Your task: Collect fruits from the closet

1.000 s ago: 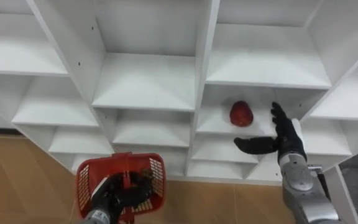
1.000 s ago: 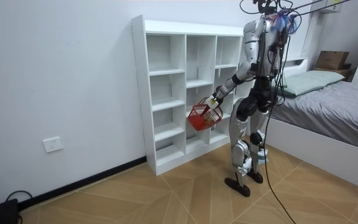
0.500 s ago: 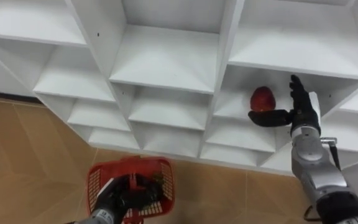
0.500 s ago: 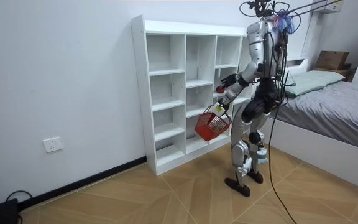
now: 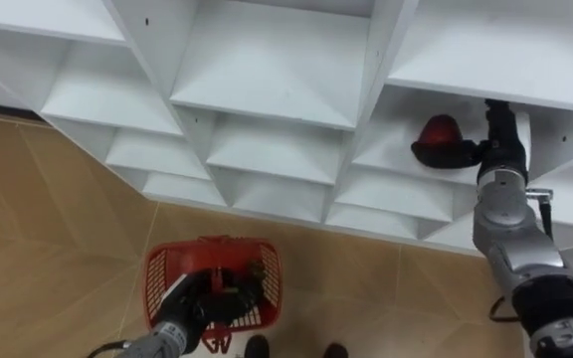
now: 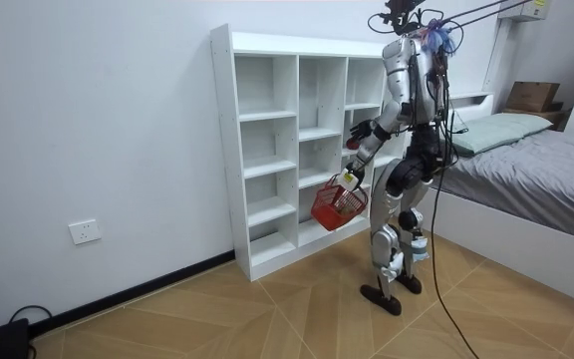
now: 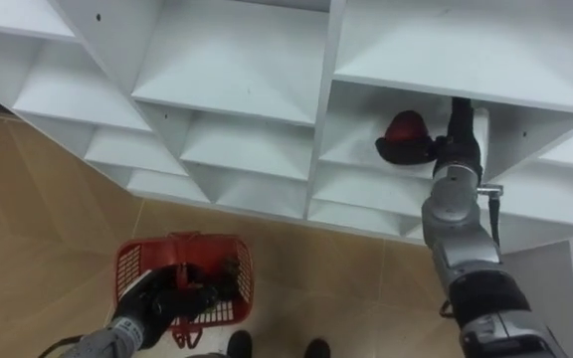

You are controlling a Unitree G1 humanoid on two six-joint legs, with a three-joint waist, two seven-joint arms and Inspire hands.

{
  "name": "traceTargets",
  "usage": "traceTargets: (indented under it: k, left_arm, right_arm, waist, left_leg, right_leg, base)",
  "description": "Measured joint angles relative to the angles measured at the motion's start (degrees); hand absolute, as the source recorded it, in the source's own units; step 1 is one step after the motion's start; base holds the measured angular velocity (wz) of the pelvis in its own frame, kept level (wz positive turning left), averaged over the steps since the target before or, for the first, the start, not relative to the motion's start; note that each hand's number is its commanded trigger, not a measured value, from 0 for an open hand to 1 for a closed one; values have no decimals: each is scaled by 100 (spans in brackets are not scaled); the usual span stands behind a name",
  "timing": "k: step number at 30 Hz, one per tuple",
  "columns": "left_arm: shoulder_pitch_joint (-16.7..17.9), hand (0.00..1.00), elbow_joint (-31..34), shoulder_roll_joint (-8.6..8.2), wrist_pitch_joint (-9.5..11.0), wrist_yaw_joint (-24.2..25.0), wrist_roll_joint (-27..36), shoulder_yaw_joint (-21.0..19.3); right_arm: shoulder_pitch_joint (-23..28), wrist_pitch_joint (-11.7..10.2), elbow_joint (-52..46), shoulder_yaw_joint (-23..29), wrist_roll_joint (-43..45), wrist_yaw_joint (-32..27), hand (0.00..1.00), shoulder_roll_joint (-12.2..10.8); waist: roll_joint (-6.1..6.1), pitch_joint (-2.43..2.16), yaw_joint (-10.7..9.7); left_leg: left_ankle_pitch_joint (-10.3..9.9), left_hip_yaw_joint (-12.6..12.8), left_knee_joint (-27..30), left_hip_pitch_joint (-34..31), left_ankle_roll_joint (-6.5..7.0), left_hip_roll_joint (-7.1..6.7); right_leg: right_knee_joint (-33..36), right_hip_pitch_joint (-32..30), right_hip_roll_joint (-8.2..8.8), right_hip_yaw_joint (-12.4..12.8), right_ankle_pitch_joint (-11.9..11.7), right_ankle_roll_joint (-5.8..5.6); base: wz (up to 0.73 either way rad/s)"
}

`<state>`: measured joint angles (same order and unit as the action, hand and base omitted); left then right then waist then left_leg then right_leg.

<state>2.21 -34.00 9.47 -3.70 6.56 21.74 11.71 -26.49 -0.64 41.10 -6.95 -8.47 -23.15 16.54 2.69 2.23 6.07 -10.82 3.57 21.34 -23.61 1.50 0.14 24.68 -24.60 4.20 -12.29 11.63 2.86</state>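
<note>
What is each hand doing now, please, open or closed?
Left hand: shut on the red basket's handle.
Right hand: open beside the red fruit on the shelf, thumb under it.

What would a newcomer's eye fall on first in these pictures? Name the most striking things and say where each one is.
A red fruit sits alone in a right-hand compartment of the white shelf unit. The right hand is beside it, fingers upright and thumb beneath. At the lower left, over the wooden floor, the left hand grips a red basket.
</note>
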Motion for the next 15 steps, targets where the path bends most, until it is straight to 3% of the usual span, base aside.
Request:
traceTargets:
  k: [8, 15]
  left_arm:
    - [-199, 100, -180, -44, 30, -35, 8, 21]
    - [-407, 100, -573, -239, 33, -68, 0, 34]
  right_arm:
    - [-172, 1, 332, 154, 74, -47, 0, 19]
    - [-252, 11, 402, 159, 486, -58, 0, 43]
  waist:
    - [34, 20, -33]
    - [53, 32, 26]
  left_leg:
    - [0, 21, -17, 3, 0, -1]
    - [34, 99, -18, -69, 11, 6]
  right_leg:
    - [-25, 8, 3, -12, -1, 1]
    - [-72, -98, 2, 47, -20, 12]
  base:
    - [-1]
    - [-6]
